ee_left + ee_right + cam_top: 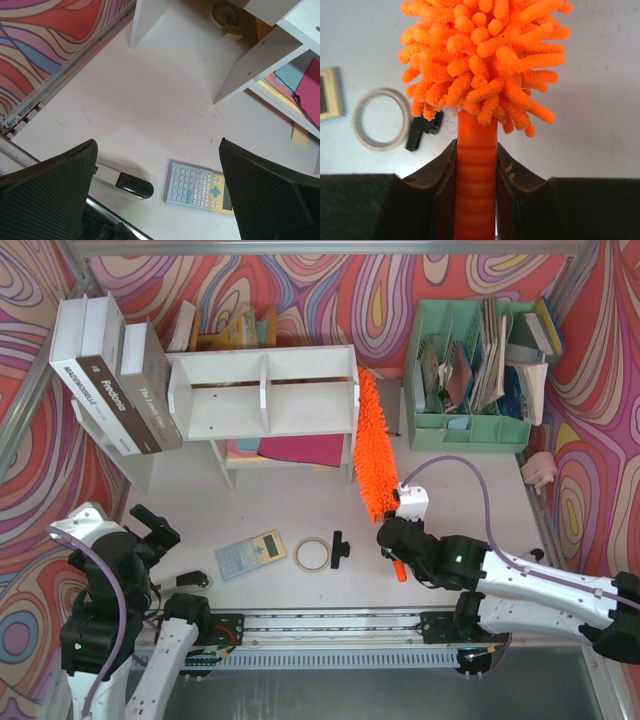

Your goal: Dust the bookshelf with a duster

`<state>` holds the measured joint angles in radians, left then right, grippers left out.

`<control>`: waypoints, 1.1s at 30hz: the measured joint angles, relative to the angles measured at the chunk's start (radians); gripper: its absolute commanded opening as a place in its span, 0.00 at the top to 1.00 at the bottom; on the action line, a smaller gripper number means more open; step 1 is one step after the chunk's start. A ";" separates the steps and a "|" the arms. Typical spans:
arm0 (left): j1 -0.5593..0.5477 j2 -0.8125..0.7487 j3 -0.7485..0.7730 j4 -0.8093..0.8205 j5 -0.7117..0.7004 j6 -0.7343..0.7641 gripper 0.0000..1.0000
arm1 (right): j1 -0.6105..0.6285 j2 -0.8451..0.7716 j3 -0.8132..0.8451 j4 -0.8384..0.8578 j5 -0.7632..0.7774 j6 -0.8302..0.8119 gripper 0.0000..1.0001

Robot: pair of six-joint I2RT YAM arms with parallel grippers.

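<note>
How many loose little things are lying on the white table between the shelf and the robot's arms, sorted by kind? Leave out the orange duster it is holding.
Calculator: 1
Ring of tape: 1
Small black clip-like piece: 1
Black-and-silver stapler-like tool: 1
Total: 4

Left arm (105, 585) folded, left fingers (50, 187) spread wide; right arm (540, 585) extended, right fingers (441, 192) clamping the duster (485, 65).
</note>
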<state>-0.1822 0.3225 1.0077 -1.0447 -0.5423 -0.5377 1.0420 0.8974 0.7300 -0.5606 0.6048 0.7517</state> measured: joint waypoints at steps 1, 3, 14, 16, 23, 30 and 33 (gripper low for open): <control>0.000 -0.002 0.000 0.000 0.000 0.000 0.02 | 0.000 0.002 -0.027 0.011 -0.005 0.007 1.00; 0.000 -0.005 0.000 0.000 0.000 0.000 0.02 | 0.001 0.006 -0.077 0.022 -0.022 0.021 1.00; 0.001 0.006 0.000 0.000 0.000 0.000 0.02 | 0.001 0.003 0.014 -0.041 -0.022 0.010 1.00; 0.001 0.006 0.000 0.000 0.000 0.000 0.02 | 0.001 -0.014 0.024 -0.039 -0.014 0.004 1.00; 0.001 0.004 0.000 0.000 0.000 0.000 0.02 | 0.001 -0.006 -0.039 0.005 -0.016 0.009 1.00; 0.001 0.004 0.000 0.000 0.000 0.000 0.02 | 0.001 -0.006 -0.043 -0.011 -0.018 0.000 1.00; 0.002 0.005 0.000 0.000 0.000 0.000 0.02 | 0.001 -0.009 0.008 -0.045 -0.010 -0.013 1.00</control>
<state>-0.1802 0.3271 1.0077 -1.0447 -0.5423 -0.5377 1.0431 0.8886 0.7383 -0.6052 0.5945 0.7391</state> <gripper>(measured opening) 0.984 0.332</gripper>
